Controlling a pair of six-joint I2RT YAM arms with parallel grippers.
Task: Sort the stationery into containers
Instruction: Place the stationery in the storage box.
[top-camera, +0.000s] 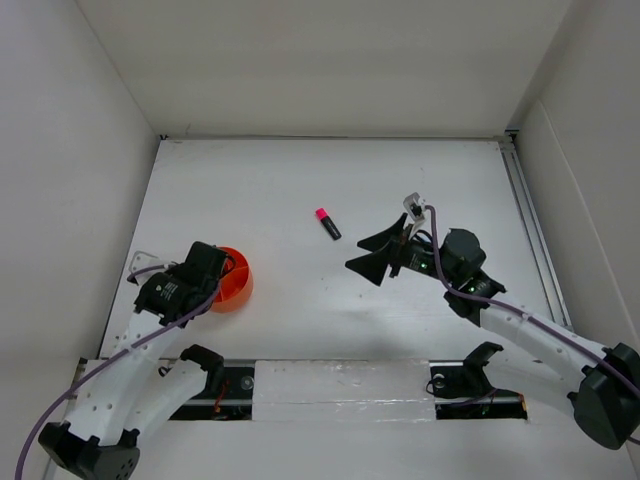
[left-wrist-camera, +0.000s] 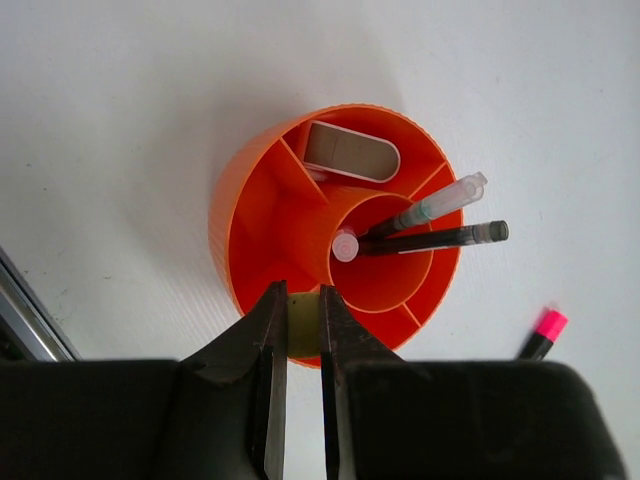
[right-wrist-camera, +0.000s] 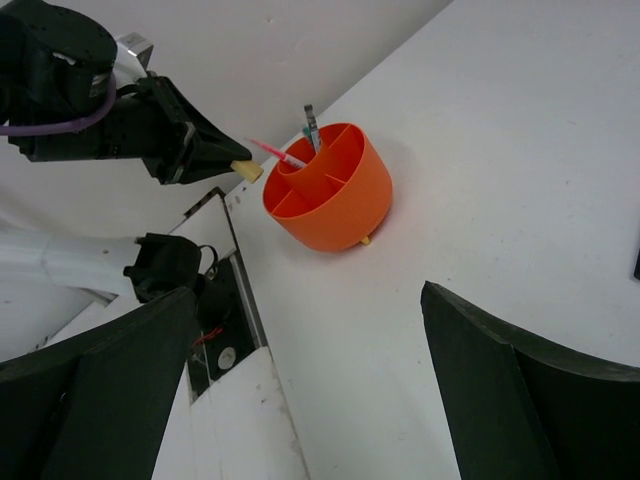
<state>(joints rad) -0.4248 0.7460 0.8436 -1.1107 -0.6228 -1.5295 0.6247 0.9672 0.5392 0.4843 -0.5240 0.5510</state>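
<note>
Left gripper (left-wrist-camera: 300, 300) clamped on small yellowish block (left-wrist-camera: 303, 330) at near rim of orange cup (left-wrist-camera: 235, 220); over compartment or just outside, cannot tell. Right gripper (top-camera: 353, 253) spread wide, empty. Pink-capped highlighter (top-camera: 327, 223) lies diagonally, up-left of it.

Bright, even, diffuse light washes all three views, and the white table (top-camera: 300, 190) is close to overexposed, showing little texture. Shadows are faint and soft-edged, as around the orange cup (right-wrist-camera: 340, 200). Along the lower frame edges the left gripper (left-wrist-camera: 298, 300) and right gripper (right-wrist-camera: 308, 292) read flat black and slightly soft.
</note>
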